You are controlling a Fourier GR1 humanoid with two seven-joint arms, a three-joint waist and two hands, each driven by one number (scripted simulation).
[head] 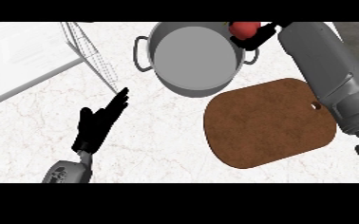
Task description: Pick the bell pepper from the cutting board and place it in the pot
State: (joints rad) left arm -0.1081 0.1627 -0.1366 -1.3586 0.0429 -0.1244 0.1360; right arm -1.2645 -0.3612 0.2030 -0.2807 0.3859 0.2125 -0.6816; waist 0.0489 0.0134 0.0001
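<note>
A red bell pepper (pixel 243 28) is held in my right hand (pixel 257 36), whose black fingers curl round it just over the pot's far right rim. The grey pot (pixel 163 78) with two side handles stands at the top centre, its inside bare. The brown wooden cutting board (pixel 270 123) lies at the right with nothing on it. My right forearm reaches up along the right side, over the board's right edge. My left hand (pixel 98 121) rests open at the lower left, fingers straight and pointing up and to the right, well apart from the pot.
A wire rack (pixel 91 52) stands tilted at the upper left beside a white slab (pixel 32 57). The white marble counter (pixel 161 137) stretches between my left hand and the board.
</note>
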